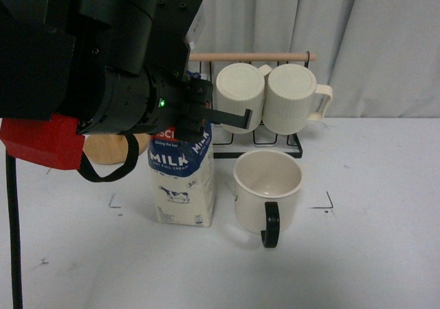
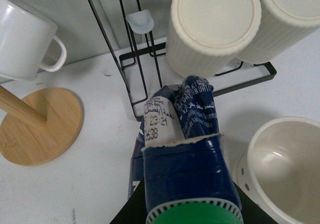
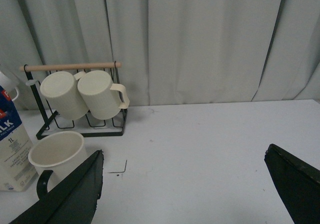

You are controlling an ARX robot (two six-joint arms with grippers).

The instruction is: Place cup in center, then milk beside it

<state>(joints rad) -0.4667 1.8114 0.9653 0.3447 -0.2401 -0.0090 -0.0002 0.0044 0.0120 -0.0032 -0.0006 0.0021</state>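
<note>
left gripper (image 1: 206,115) straddles the top of the milk (image 1: 182,185); clamped or loose, i cannot tell. milk stands upright just beside the cup (image 1: 268,182) in the center (image 1: 313,185), well off the counter's edges. best let go gently and lift straight up so it doesn't tip. right gripper (image 3: 180,189) gapes wide.

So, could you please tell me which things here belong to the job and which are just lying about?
Job: black-handled cup, milk carton, marked center patch.
Lying about: two ribbed mugs, wire rack, white mug, bamboo stand.
</note>
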